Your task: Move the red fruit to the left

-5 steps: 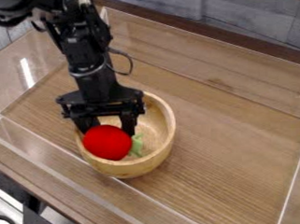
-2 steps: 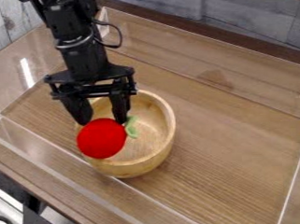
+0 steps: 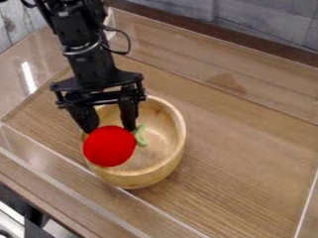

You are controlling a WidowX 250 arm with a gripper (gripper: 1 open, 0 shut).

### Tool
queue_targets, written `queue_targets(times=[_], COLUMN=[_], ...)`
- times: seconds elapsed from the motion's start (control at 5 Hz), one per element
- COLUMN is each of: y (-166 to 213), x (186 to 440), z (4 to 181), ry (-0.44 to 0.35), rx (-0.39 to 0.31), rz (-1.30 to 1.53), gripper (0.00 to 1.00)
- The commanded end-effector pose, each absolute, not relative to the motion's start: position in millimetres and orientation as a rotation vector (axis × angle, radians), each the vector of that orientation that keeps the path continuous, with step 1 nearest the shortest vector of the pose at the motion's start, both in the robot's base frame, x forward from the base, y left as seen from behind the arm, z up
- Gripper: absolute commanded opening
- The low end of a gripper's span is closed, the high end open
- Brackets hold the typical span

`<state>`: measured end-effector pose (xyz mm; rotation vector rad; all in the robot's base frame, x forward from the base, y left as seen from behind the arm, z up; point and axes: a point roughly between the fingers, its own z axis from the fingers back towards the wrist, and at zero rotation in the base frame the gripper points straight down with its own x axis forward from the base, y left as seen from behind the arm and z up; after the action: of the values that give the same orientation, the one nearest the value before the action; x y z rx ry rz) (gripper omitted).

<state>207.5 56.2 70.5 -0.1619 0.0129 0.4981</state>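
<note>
Red fruit (image 3: 110, 147) sits at the near-left side of the wooden bowl (image 3: 171, 162), marginally further right than a second ago. Gripper (image 3: 108, 126) is right above it, fingers closed on its top, holding it. I'd keep hold while moving left.

The scene is evenly and moderately lit, with no hard-edged shadows to show where the light comes from. A soft pale sheen lies on the light brown wooden tabletop (image 3: 242, 137), strongest toward the left. The bright red rounded toy fruit (image 3: 110, 145) shows smooth, saturated colour, while the black robot gripper (image 3: 102, 99) sinks into dark tones with little detail. The picture is small and soft, its fine edges slightly blurred
</note>
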Motion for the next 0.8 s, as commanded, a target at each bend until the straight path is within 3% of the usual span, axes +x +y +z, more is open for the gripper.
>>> queue_targets(times=[0.0, 0.4, 0.6], y=[65.0, 60.1, 65.0], x=[215.4, 230.2, 226.3], z=[74.6, 84.5, 81.5], ry=[-0.023, -0.024, -0.014], rx=[-0.149, -0.143, -0.135], rz=[0.553, 0.616, 0.561], gripper=[0.00, 0.00, 1.00])
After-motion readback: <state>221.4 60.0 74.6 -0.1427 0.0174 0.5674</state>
